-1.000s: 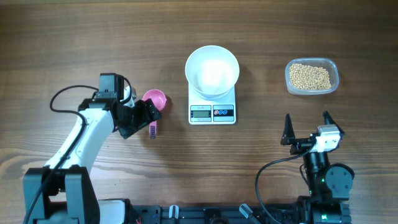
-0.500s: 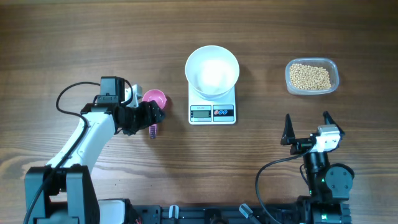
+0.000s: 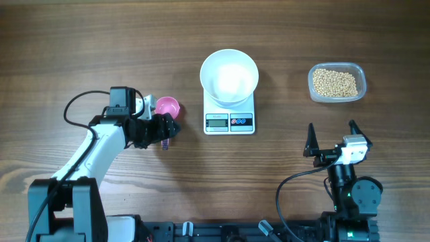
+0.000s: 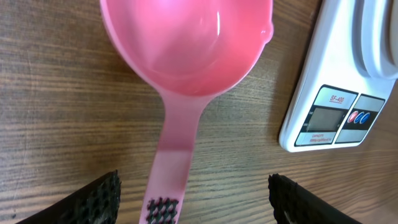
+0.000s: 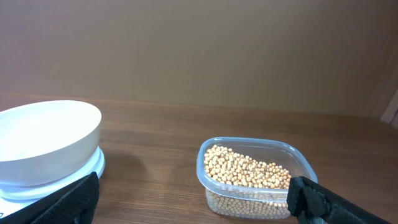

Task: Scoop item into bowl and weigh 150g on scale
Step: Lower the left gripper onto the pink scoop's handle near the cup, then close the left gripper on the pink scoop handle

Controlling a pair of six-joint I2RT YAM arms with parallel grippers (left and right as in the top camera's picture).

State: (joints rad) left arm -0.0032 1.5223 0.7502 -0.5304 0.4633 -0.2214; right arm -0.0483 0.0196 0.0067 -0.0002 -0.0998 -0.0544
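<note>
Though unseen overhead, bowl outer wall.

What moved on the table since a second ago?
The left gripper turned a little toward the scale, so its open jaws now sit on either side of the pink scoop's handle. It has not grabbed the scoop yet. The scoop, bowl, scale, beans and right gripper stayed put.

The bench is brown wood with visible grain and a matt finish. The pink scoop is glossy translucent plastic with a dark gridded handle end, while the scale has a smooth white plastic shell. The bowl looks smooth and white, the tub clear plastic, the beans matt beige.
</note>
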